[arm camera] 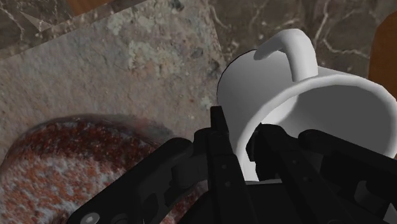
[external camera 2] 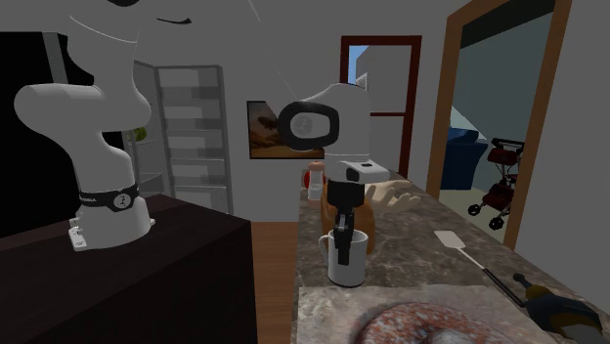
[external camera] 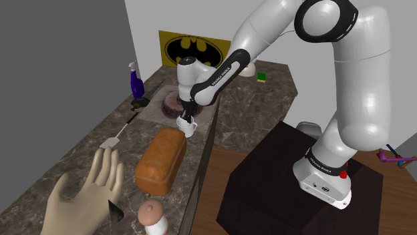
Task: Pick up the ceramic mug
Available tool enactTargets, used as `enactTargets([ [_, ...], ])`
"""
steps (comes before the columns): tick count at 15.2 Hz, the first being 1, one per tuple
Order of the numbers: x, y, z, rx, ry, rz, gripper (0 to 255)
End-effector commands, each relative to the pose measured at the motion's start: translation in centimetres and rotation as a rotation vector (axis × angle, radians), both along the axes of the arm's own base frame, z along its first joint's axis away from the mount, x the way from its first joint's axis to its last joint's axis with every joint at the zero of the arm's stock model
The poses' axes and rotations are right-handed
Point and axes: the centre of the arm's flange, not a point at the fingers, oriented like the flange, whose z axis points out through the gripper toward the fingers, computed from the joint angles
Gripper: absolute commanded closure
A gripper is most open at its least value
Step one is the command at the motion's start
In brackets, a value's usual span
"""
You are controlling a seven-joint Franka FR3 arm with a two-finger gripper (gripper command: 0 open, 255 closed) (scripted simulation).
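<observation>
Closest in, my pincer (arm camera: pixel 245 143) clamps the white mug (arm camera: pixel 305 95) by its rim wall, 1 finger inside and 1 outside. It stands upright at the counter (external camera 2: pixel 430 259), beside the bread loaf (external camera: pixel 160 159). I judge it stiff, slick and breakable, so I squeeze firmly.

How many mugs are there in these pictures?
1. The white mug is at the counter, near one end of the bread loaf, with the gripper clasping its wall. Another might be hidden behind the arm.
</observation>
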Motion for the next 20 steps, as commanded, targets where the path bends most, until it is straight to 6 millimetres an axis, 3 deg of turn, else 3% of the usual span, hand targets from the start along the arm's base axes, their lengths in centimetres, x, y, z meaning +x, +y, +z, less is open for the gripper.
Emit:
enactTargets([
  [1,0.0,0.0,0.0,0.0,0.0,0.0,255],
  [6,0.0,0.0,0.0,0.0,0.0,0.0,255],
  [20,0.0,0.0,7.4,0.0,0.0,0.0,255],
])
